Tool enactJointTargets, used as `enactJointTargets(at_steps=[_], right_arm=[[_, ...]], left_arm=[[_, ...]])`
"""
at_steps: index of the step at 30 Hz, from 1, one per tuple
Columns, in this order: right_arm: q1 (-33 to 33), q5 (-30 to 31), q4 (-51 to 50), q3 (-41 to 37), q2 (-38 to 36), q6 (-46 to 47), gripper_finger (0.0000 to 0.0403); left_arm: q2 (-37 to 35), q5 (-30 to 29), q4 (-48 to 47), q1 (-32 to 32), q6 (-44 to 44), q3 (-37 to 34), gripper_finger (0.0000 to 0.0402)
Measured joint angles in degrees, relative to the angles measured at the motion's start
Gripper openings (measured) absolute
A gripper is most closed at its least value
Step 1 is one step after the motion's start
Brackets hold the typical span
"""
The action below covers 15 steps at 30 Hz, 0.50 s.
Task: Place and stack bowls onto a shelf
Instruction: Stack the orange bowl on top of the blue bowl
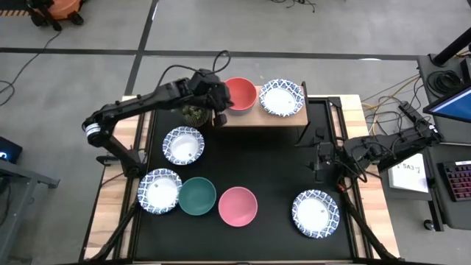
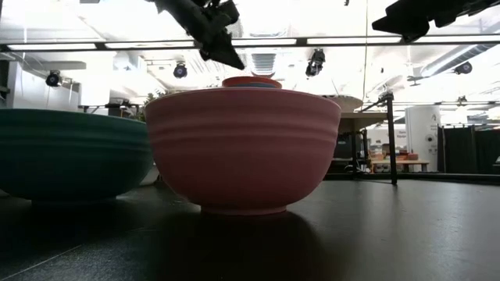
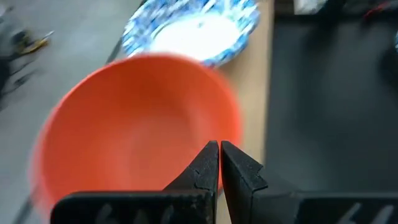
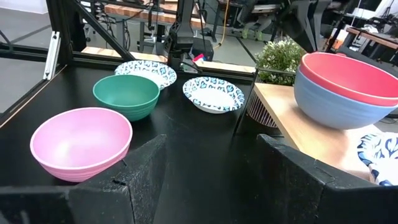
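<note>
The red bowl (image 1: pixel 240 93) sat nested in a blue bowl (image 4: pixel 336 102) on the shelf (image 1: pixel 283 118) at the far side. The left tool (image 1: pixel 220 118) hung just beside it, fingers pinched together, apparently empty. The right tool (image 1: pixel 318 166) waited spread wide, right of centre. Next, a desk (image 1: pixel 265 169) bowl needed fetching.

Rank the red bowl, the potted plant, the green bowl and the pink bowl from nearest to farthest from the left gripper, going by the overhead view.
Measured from the left gripper:
1. Red bowl, on the shelf, right beside the gripper.
2. Potted plant, just left of the shelf.
3. Green bowl, near the table's front, left of centre.
4. Pink bowl, front centre; close to the green bowl's distance, slightly farther.
</note>
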Motion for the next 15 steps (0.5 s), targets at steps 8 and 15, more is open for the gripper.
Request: enactJointTargets(at_steps=[8,15], right_arm=[[0.0,0.0,0.46,-0.02,0.0,0.04,0.0235],[0.0,0.0,0.44,-0.04,0.0,0.19,0.0235]], left_arm=[[-0.52,-5.28,-6.21,0.46,1.95,0.68,0.0],[-0.48,-7.87,-6.1,0.52,2.3,-0.13,0.0]])
